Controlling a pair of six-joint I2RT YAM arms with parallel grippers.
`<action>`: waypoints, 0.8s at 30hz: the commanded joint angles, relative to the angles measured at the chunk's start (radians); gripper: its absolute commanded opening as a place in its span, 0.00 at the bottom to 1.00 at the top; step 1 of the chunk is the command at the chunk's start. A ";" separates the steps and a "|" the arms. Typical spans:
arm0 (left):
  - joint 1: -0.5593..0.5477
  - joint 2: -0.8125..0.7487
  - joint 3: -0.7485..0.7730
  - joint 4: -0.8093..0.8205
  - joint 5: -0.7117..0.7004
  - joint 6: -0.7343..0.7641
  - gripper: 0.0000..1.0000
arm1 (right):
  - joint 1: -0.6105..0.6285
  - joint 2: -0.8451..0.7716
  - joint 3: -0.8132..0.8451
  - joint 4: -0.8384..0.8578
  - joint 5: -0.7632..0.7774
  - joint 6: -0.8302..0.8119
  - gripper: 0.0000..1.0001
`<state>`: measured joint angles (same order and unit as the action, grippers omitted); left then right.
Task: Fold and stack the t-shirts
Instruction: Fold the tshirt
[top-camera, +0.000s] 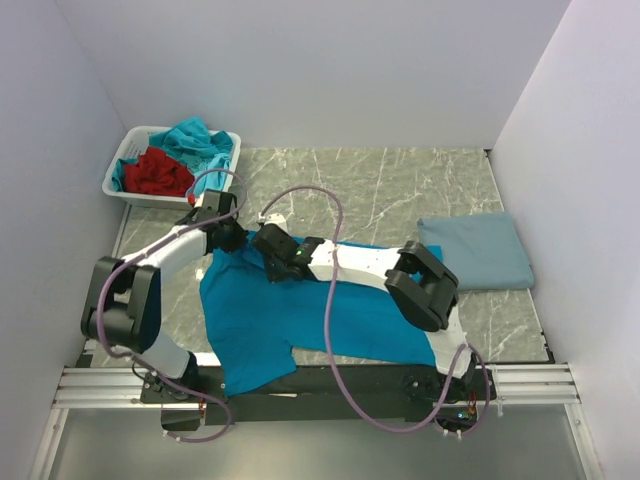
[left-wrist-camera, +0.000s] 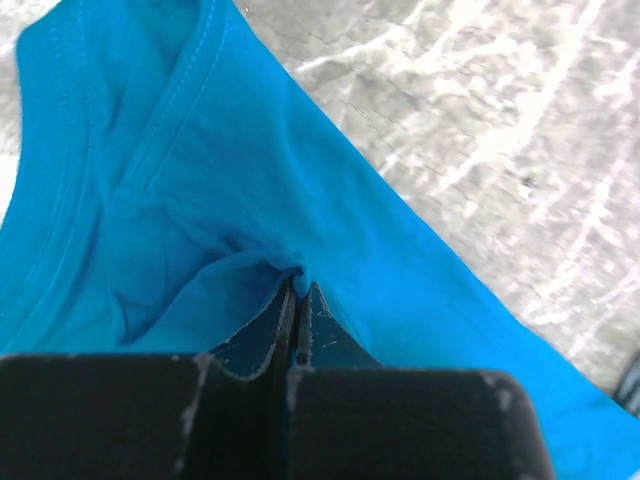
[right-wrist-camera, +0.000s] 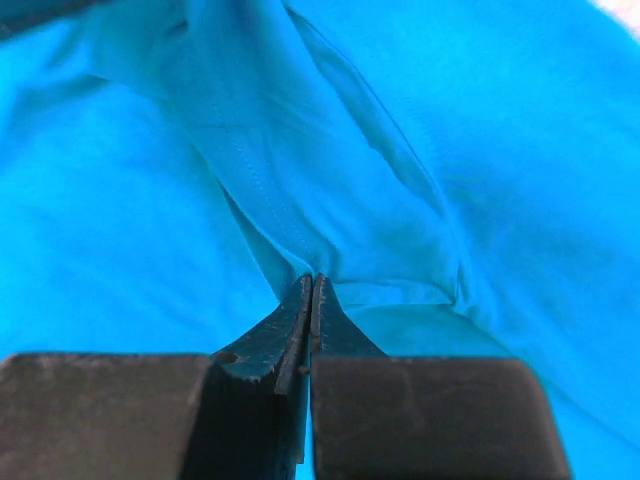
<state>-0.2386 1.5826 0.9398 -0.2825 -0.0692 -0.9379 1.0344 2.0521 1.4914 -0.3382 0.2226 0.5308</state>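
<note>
A bright teal-blue t-shirt (top-camera: 300, 315) lies spread on the marble table in front of the arms. My left gripper (top-camera: 228, 240) is shut on the shirt's cloth near its far left corner; in the left wrist view the gripper (left-wrist-camera: 298, 288) pinches a fold of the shirt (left-wrist-camera: 300, 190) beside the collar seam. My right gripper (top-camera: 268, 246) is shut on the shirt's cloth in from its far edge, just right of the left one; in the right wrist view the gripper (right-wrist-camera: 312, 280) pinches a seam fold of the shirt (right-wrist-camera: 420, 150). A folded slate-blue t-shirt (top-camera: 478, 250) lies at the right.
A white slatted basket (top-camera: 120, 172) at the far left corner holds a red t-shirt (top-camera: 158, 173) and a turquoise t-shirt (top-camera: 200, 142). White walls close in the table on three sides. A metal rail (top-camera: 320, 385) runs along the near edge.
</note>
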 joint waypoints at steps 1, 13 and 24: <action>0.004 -0.094 -0.033 -0.023 -0.012 -0.007 0.01 | 0.007 -0.113 -0.009 -0.015 -0.003 -0.018 0.00; 0.002 -0.341 -0.237 -0.099 0.006 -0.091 0.01 | 0.007 -0.176 -0.077 -0.039 -0.072 -0.061 0.00; -0.008 -0.521 -0.346 -0.228 -0.015 -0.144 0.01 | 0.007 -0.251 -0.180 -0.012 -0.167 -0.068 0.00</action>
<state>-0.2417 1.1042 0.6106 -0.4625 -0.0685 -1.0527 1.0344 1.8717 1.3304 -0.3756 0.0929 0.4736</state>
